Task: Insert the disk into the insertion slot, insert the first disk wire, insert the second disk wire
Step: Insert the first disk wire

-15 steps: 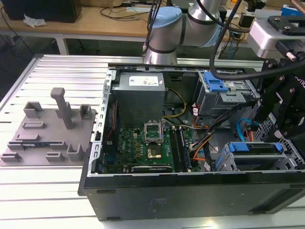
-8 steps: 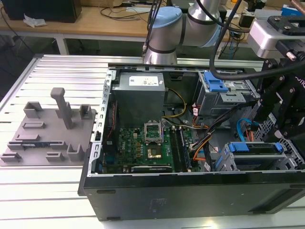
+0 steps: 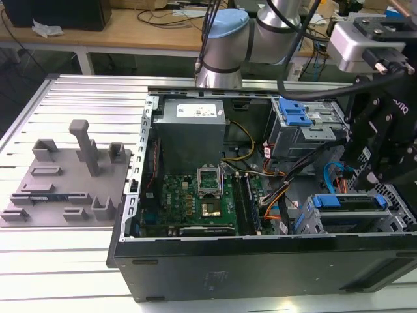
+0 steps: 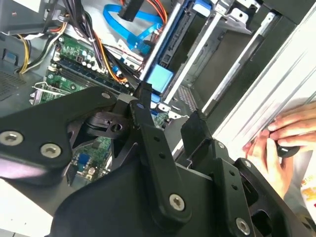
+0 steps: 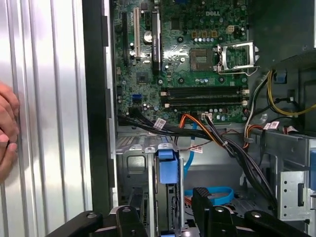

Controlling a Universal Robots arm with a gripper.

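Note:
The disk [image 3: 346, 203], grey in a bright blue carrier, sits in the insertion slot [image 3: 395, 215], a perforated grey cage at the case's front corner on the exterior view's right. Its blue carrier end [image 5: 168, 167] [image 4: 160, 79] shows in both wrist views. My black gripper [image 3: 378, 173] hangs just above the disk. It is open, with one finger on each side of the disk's edge [image 5: 167, 213] [image 4: 168, 111] and a gap left at both. A blue flat wire [image 5: 217, 194] [image 4: 123, 22] loops loose beside the cage.
The open computer case [image 3: 260, 267] lies on a ribbed aluminium table [image 3: 58, 254]. Inside are the motherboard [image 5: 187, 54], a bundle of black and orange cables [image 5: 217, 136] and a second grey bay with a blue latch [image 3: 296, 116]. A person's hand [image 4: 284, 140] rests beside the case. A grey fixture plate [image 3: 65, 179] lies at the exterior view's left.

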